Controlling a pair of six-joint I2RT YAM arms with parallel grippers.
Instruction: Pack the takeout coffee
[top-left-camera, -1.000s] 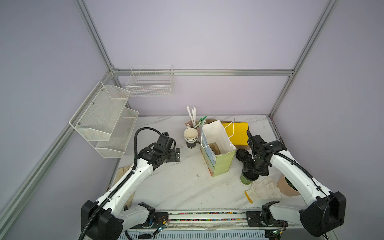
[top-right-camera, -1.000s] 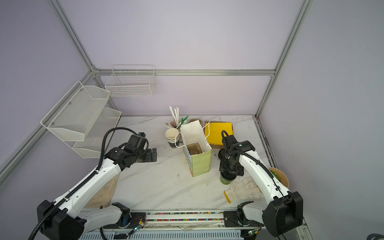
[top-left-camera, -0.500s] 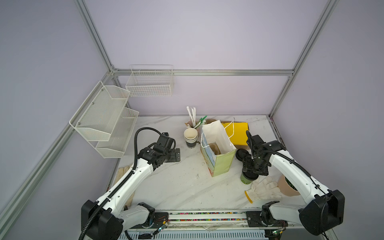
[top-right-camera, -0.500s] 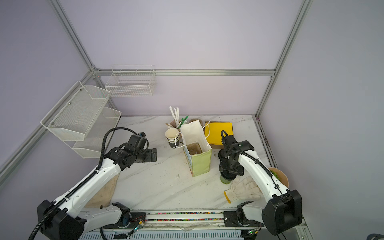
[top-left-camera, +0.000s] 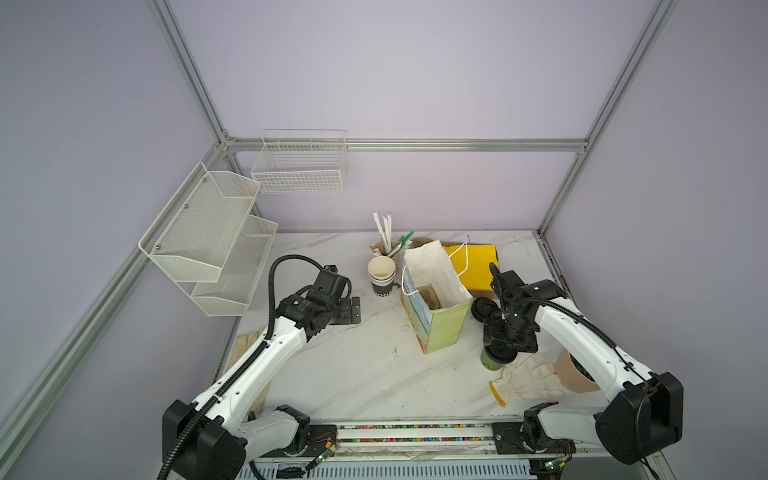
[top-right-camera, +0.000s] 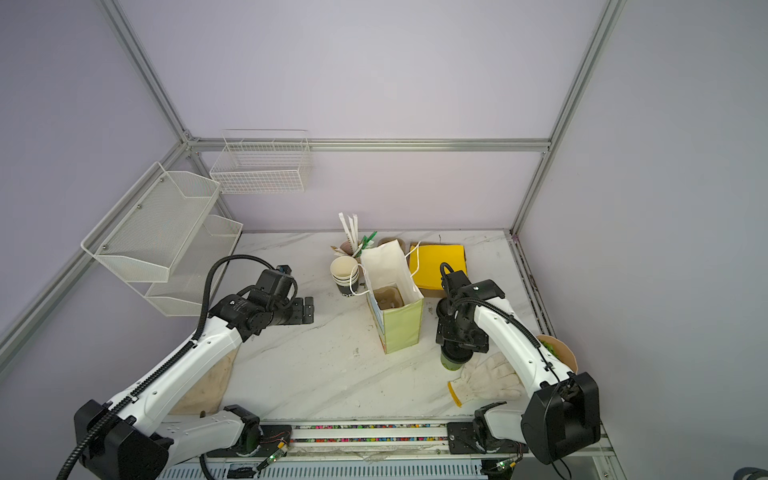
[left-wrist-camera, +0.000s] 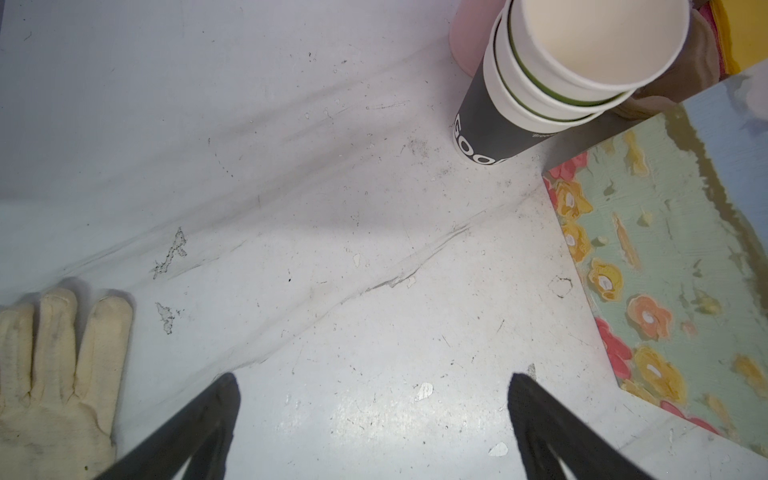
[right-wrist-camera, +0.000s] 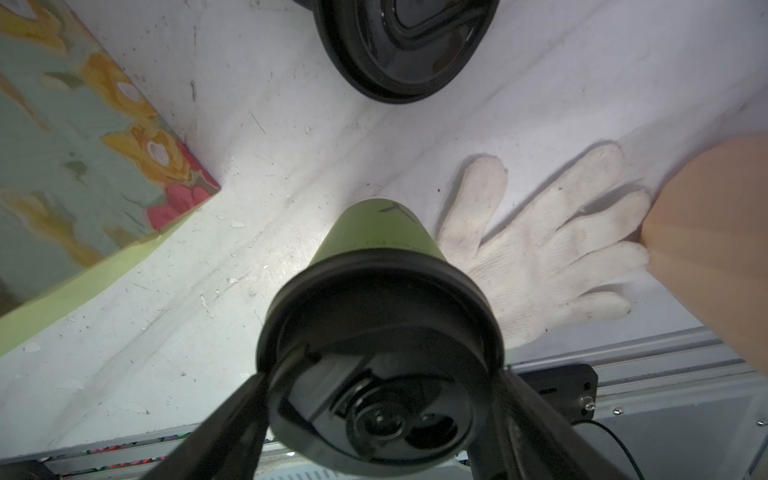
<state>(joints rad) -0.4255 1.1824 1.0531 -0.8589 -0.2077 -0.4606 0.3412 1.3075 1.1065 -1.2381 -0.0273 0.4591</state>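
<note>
Green takeout coffee (right-wrist-camera: 374, 232) stands upright just beside the paper bag (top-left-camera: 442, 328); the right gripper (right-wrist-camera: 384, 374) has its fingers flanking the cup's black top, contact unclear. The left gripper (left-wrist-camera: 372, 381) has its fingers spread wide, empty.

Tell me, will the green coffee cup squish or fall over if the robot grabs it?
The green coffee cup looks like paper, so a hard squeeze would probably dent it. Its black lid caps the top, likely stiffening that end. It is narrower at the base than the top, so a sideways push might tip it.
</note>
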